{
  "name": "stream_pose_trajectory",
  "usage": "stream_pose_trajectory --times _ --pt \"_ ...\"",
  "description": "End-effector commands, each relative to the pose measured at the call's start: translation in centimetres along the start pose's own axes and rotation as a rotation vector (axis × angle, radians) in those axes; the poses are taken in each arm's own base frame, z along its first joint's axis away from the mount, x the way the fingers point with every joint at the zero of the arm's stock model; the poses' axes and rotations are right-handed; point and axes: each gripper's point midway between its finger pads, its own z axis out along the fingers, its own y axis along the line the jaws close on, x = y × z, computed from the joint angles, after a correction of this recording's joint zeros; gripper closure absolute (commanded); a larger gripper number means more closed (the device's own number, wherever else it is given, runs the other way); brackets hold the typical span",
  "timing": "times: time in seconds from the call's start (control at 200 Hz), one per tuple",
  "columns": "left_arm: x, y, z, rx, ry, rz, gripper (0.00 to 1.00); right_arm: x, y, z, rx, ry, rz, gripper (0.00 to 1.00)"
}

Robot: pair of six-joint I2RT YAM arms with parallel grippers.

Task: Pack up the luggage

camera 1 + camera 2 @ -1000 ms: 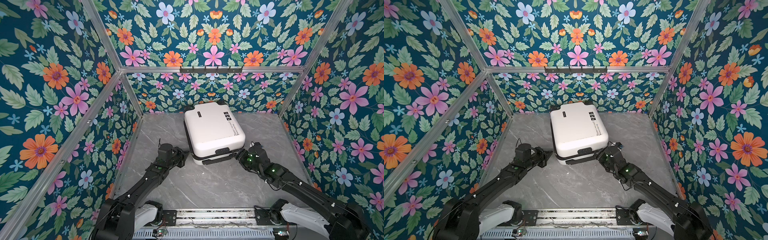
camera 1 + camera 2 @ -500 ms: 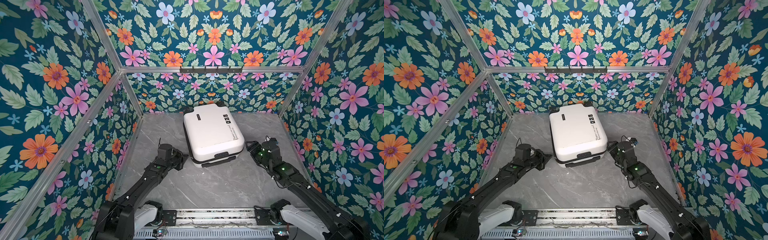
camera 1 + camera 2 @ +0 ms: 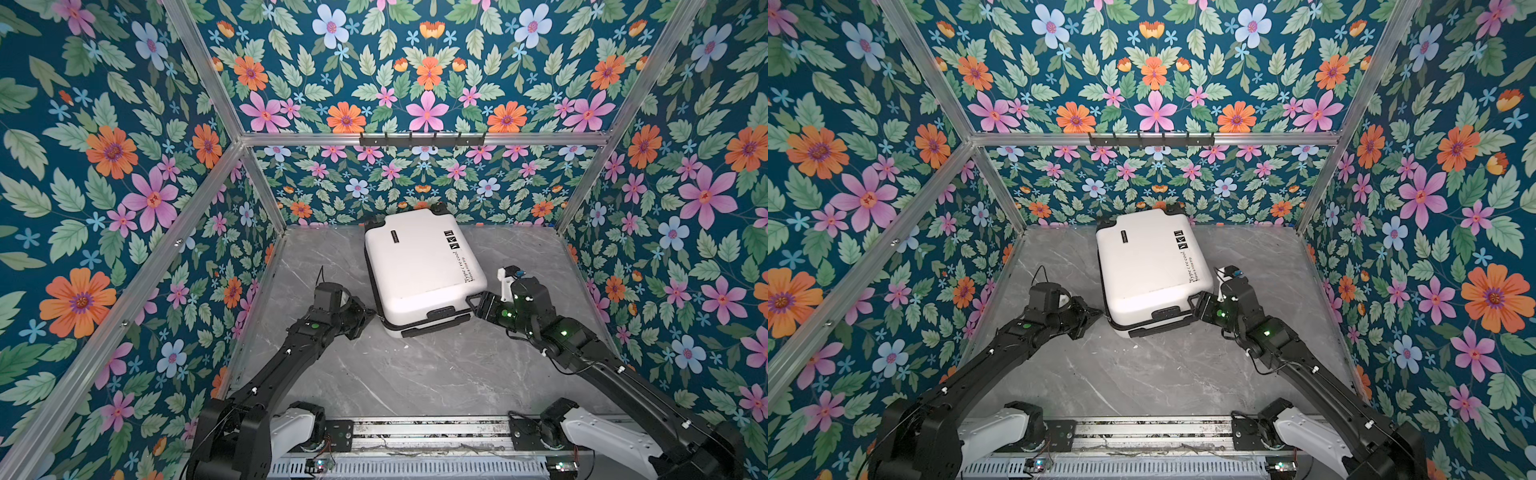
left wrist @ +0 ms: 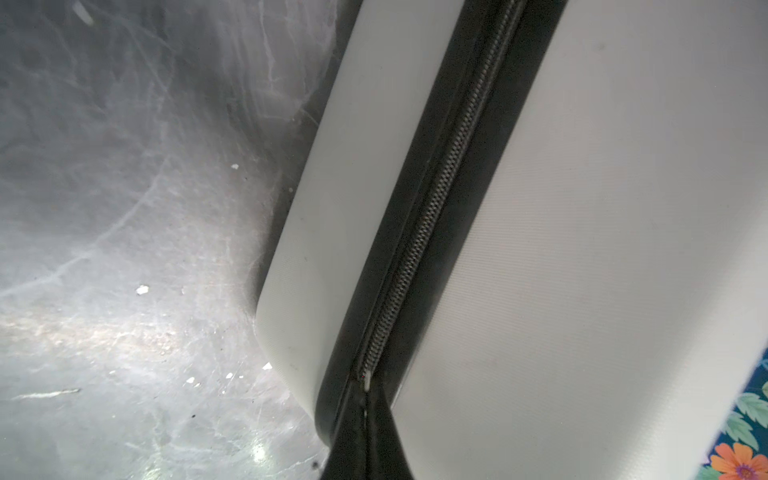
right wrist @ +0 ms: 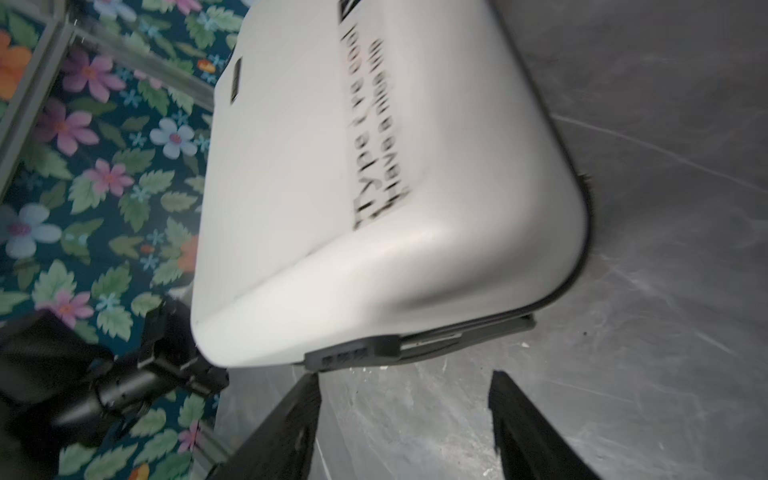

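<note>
the luggage [image 3: 419, 270], a small white hard-shell case with black lettering, is pictured lying flat and closed on the grey marble table [image 3: 415, 374]. it is placed toward 12 o'clock in both top views, with its wheeled end close to the flowered back wall [image 3: 415, 187] and its handle [image 3: 434, 326] turned to 6 o'clock.

the left gripper [image 3: 370, 318] is set against the case's 7 o'clock corner with its jaws pressed fully together. in the left wrist view its tip is met at the black zipper band [image 4: 436, 199], right where the meshed teeth end. whether a pull tab is pinched there cannot be told.

the right gripper [image 3: 476, 305] is held just beside the 4 o'clock corner. in the right wrist view its fingers [image 5: 291, 419] are spread wide, with only bare table between them and the handle edge of the case just ahead.

no loose items are seen on the table, and the two shells are shut on each other, so the filling of the case is judged to be done. the stretch of zipper shown to the left wrist camera is closed. what is left, it is judged, is the last of the zipping around the near corners. how much of the band lies open on the hidden sides cannot be made out.
</note>
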Motion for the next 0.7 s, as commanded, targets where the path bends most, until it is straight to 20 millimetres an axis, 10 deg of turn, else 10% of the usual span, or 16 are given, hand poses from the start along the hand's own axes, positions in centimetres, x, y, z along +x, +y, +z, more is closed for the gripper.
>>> stream_pose_trajectory --times 0.0,0.165,0.695 --pt "1.6 0.8 0.0 -0.029 0.088 0.035 1.0 2.3 2.7 1.4 -0.052 0.052 -0.128 0.34" --pt "1.7 -0.2 -0.2 -0.012 0.102 0.065 1.0 5.3 3.6 4.5 -0.052 0.059 -0.044 0.34" --pt "1.7 -1.9 -0.2 0.067 0.113 0.043 1.0 1.0 1.0 4.0 -0.003 -0.256 0.426 0.26"
